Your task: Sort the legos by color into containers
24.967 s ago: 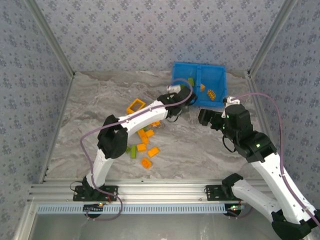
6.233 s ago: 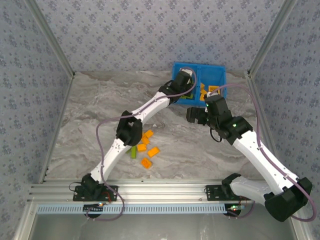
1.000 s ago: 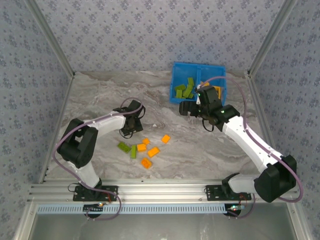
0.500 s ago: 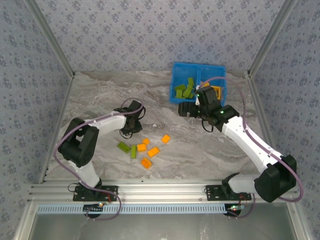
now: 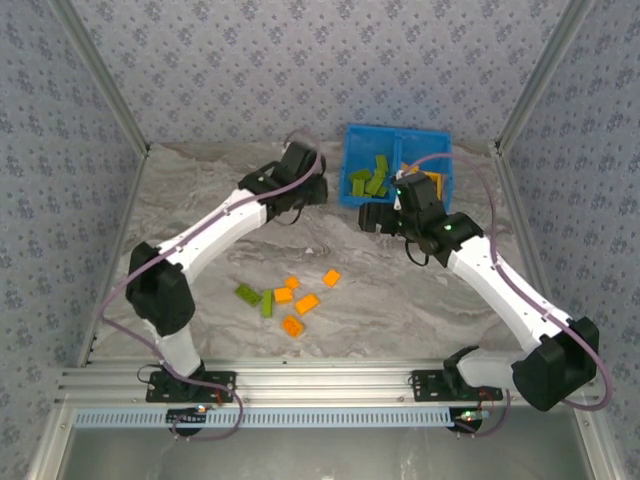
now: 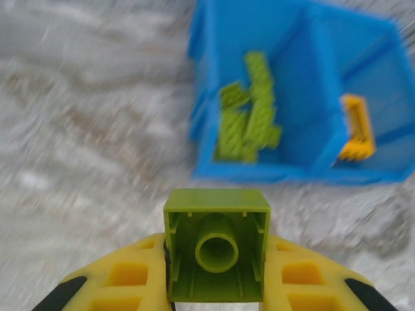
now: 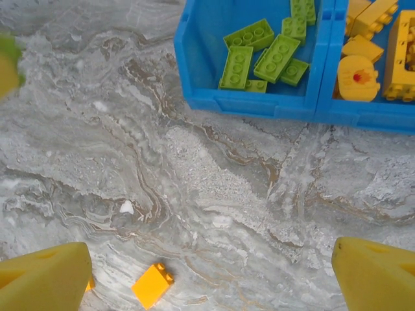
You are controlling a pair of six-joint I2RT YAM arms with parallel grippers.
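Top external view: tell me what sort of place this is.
Probably a robot test cell, not a home: a marble-look table boxed in by patterned walls on metal framing, two arms bolted to a rail at its near edge, and a blue bin of sorted legos.

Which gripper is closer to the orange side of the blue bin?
Right. The right gripper hangs in front of the bin; the left gripper, holding a green brick, is off its left end, beyond the green side.

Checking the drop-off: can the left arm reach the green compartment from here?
Probably yes. The left gripper holds a green brick just short of the bin; the green compartment lies open ahead, and the right gripper is not over it.
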